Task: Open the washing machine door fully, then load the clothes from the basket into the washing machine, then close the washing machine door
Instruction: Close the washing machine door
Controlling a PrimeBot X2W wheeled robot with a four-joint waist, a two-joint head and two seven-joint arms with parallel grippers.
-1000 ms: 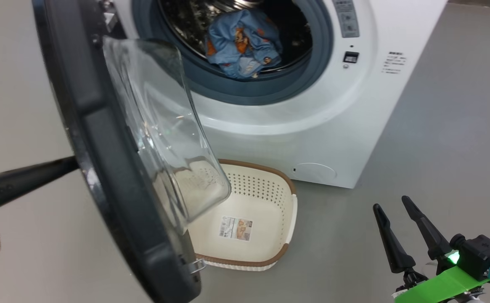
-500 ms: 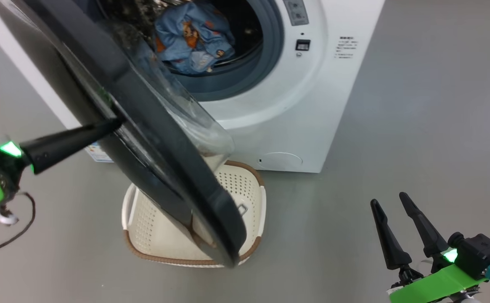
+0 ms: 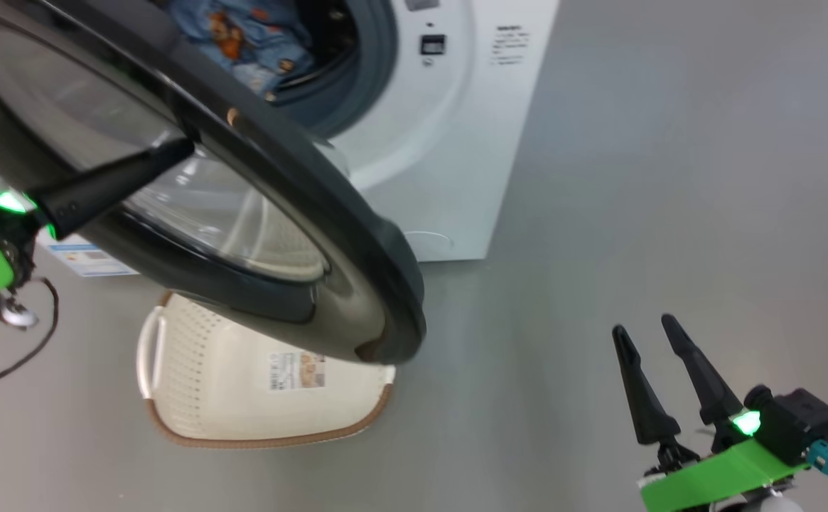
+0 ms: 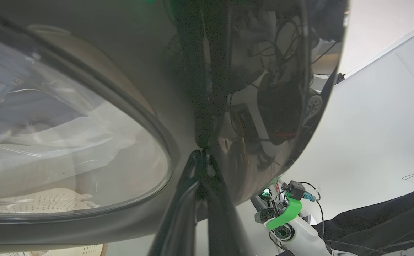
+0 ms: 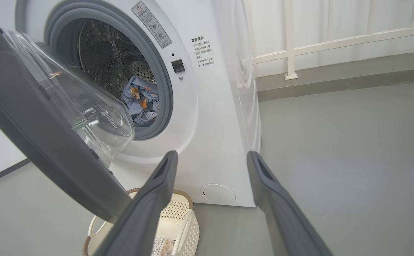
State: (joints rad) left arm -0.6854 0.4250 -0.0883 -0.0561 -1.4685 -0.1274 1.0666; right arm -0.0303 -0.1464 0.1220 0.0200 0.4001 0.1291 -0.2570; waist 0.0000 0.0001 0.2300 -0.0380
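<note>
The washing machine door (image 3: 357, 235) is to be pushed toward 12 o'clock by the clenched left pincer (image 3: 168, 151) — steadily, until latched; the right pincer (image 3: 642, 326) is left released.

Washing machine door (image 5: 32, 142) ajar, clothes (image 5: 139, 103) low in the drum (image 5: 100, 46), basket (image 5: 185, 213) apparently beneath the door, right hand (image 5: 211, 153) splayed.

The door (image 3: 364, 299) has a glossy black ring around clear smooth glass (image 3: 229, 220), the drum (image 5: 96, 57) is shiny perforated steel inside a matt grey rubber gasket (image 5: 165, 92), the clothes (image 5: 139, 103) are soft printed cloth, and the basket (image 3: 193, 370) is matt perforated cream plastic.
</note>
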